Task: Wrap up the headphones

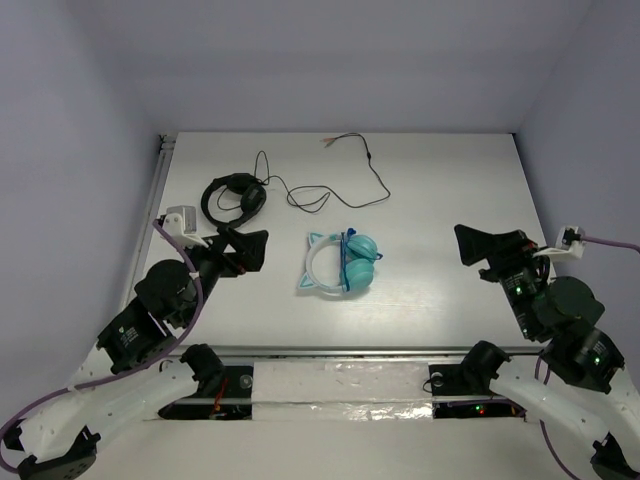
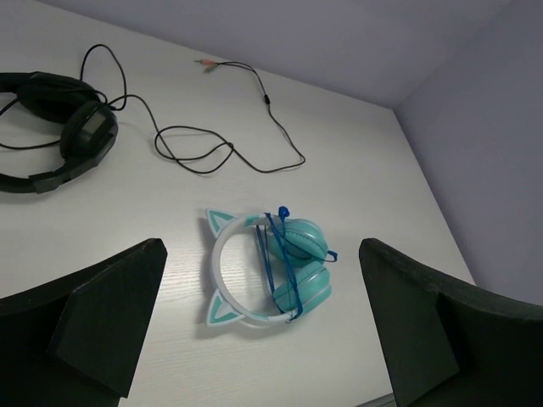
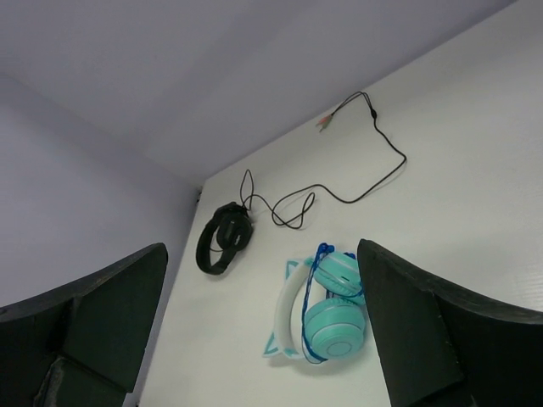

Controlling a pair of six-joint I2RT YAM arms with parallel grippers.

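Left wrist view: black headphones [image 2: 51, 136], far left of left gripper [image 2: 261, 243], cut by pic edge. Its fingers [image 2: 102, 322] run off bottom edge; same for right gripper [image 3: 261, 246]. Plug [image 2: 205, 61] far ahead: too small to tell type. Blue cable [image 2: 270, 254] end: cannot tell.

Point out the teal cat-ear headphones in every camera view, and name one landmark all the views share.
Top external: the headphones lie mid-table, between the two arms.
Left wrist: lower centre of the picture.
Right wrist: bottom centre of the picture.
Shared landmark: the black headphones, up and to the left of them in every view.
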